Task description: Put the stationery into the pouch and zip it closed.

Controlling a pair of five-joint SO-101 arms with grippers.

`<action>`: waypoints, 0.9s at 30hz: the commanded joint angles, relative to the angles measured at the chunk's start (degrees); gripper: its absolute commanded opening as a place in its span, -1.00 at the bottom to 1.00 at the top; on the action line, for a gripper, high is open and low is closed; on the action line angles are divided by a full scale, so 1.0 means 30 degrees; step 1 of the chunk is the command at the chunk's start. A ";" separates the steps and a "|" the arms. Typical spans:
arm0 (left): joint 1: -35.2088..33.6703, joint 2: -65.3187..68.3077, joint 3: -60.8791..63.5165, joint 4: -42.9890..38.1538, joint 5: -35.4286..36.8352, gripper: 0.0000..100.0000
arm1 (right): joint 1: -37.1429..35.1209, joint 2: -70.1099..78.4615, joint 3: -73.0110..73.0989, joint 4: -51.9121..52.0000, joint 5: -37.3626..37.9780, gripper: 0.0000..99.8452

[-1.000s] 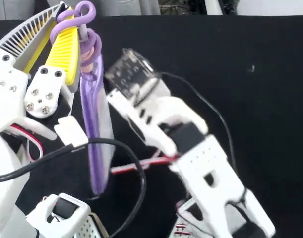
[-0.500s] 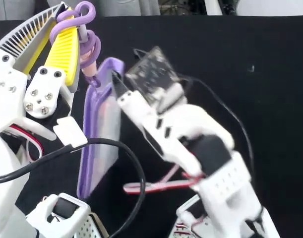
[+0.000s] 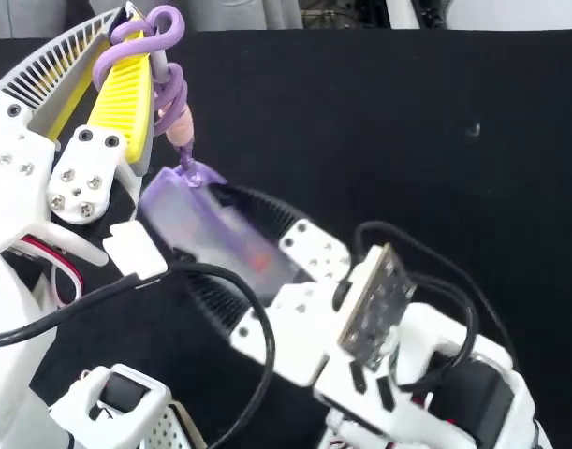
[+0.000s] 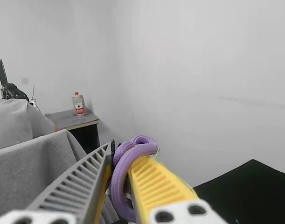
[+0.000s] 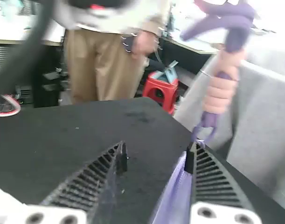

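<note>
**Steadying the hanging pouch for the zip**

My left gripper [image 3: 128, 37] is clamped on the purple strap [image 3: 164, 28], and the pouch [image 3: 206, 234] hangs from it above the black table [image 3: 435, 140]. My right gripper [image 5: 156, 154] is spread wide, a finger on either side of the pouch. One finger lies along the pouch's edge, though I cannot tell whether the other touches it.

To do this well, I should close gently on the pouch body, clear of the zip line, and keep the strap taut so the fabric does not bunch. Something reddish shows through the pouch wall, possibly stationery.

A second ago the pouch hung straight down, edge-on, with my right arm beside it. Since then that arm has swung up and the pouch has tilted across its jaws.
</note>
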 commanded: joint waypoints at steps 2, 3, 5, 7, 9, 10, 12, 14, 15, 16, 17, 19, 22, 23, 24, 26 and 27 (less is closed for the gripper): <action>0.0015 -0.0176 -0.0747 0.0733 0.0205 -0.94 | -0.0527 0.0396 0.1568 -0.1114 0.0821 -0.57; 0.0073 -0.0176 -0.0747 0.1084 0.0205 -0.94 | -0.0527 0.0396 0.1949 -0.1114 0.0879 -0.57; 0.0132 -0.0176 -0.0747 0.1700 0.0205 -0.94 | -0.0469 0.0366 0.2505 -0.0996 0.0908 -0.57; 0.0161 -0.0176 -0.0747 0.2520 0.0205 -0.94 | -0.0381 0.0044 0.2652 -0.0674 0.0908 -0.57; 0.0044 -0.0059 -0.0747 0.3634 0.0205 -0.94 | 0.0205 -0.0659 0.2652 -0.0088 0.0908 -0.57; 0.0044 0.0000 -0.0747 0.4249 0.0205 -0.94 | 0.0674 -0.1187 0.2623 0.0117 0.0908 -0.57; 0.0044 0.0000 -0.0718 0.5480 0.0205 -0.94 | 0.1934 -0.2300 0.2711 0.0440 0.0908 -0.57; 0.0044 -0.0059 -0.0718 0.6623 0.0205 -0.94 | 0.3253 -0.3326 0.3267 0.0586 0.0938 -0.57; 0.0044 -0.0088 -0.0718 0.7033 0.0205 -0.94 | 0.3868 -0.3766 0.3707 0.0498 0.0967 -0.57; 0.0044 -0.0117 -0.0718 0.7385 0.0205 -0.94 | 0.4366 -0.4147 0.4117 0.0410 0.1231 -0.57; 0.0044 -0.0117 -0.0718 0.7648 0.0205 -0.94 | 0.4718 -0.4410 0.4557 0.0381 0.1729 -0.57; 0.0044 -0.0088 -0.0718 0.8029 0.0205 -0.94 | 0.4982 -0.4733 0.5319 0.0381 0.2549 -0.57; 0.0044 -0.0117 -0.0689 0.8469 0.0205 -0.94 | 0.5040 -0.4938 0.5963 0.0791 0.2637 -0.57; 0.0044 -0.0147 -0.0689 0.8586 0.0205 -0.94 | 0.5040 -0.4938 0.6051 0.1348 0.2755 -0.57; 0.0044 -0.0147 -0.0689 0.8674 0.0205 -0.94 | 0.5040 -0.4938 0.6051 0.1846 0.2813 -0.57; 0.0044 -0.0147 -0.0689 0.8703 0.0205 -0.94 | 0.5040 -0.4938 0.6022 0.2549 0.2813 -0.54; 0.0044 -0.0147 -0.0542 0.8674 0.0205 -0.94 | 0.5040 -0.4938 0.5963 0.2784 0.2813 -0.50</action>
